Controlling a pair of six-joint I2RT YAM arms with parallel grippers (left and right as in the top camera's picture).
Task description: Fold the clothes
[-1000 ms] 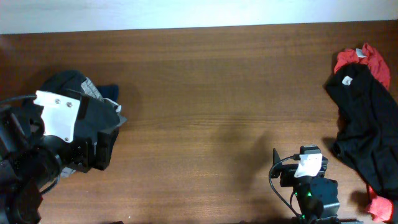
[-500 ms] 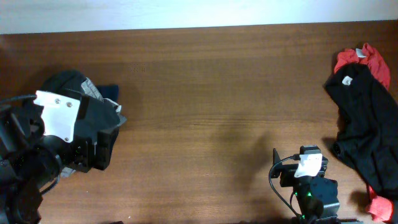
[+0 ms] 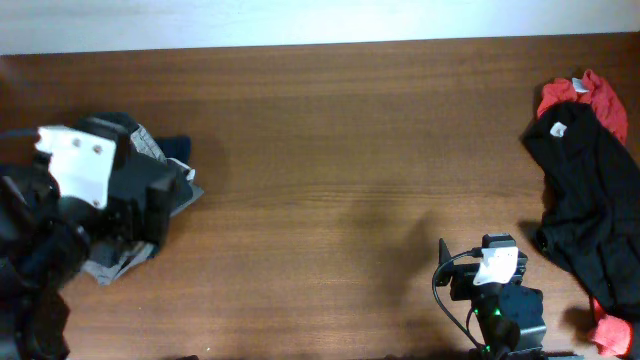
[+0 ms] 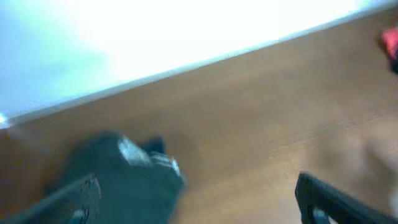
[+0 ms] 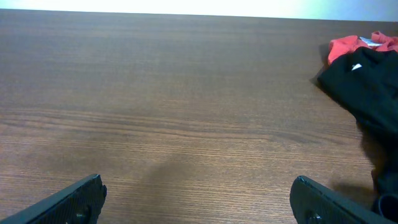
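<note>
Clothes (image 3: 575,235) are lying in two heaps at opposite ends of the desk (image 3: 330,150): a dark bundle (image 3: 172,150) by my left tool (image 4: 196,196), a black-and-red pile (image 3: 582,185) near my right tool (image 5: 196,193). Both tools are gaping apart, gripping nothing; I am planning to drag one piece mid-desk and spread it flat.

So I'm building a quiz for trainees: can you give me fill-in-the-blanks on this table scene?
Beside the black garment, the other cloth is coloured ____.
The left pincer and right pincer both stand ____.
The clothes pile lies nearest the ____ pincer.
Missing words: red; open; left.
</note>
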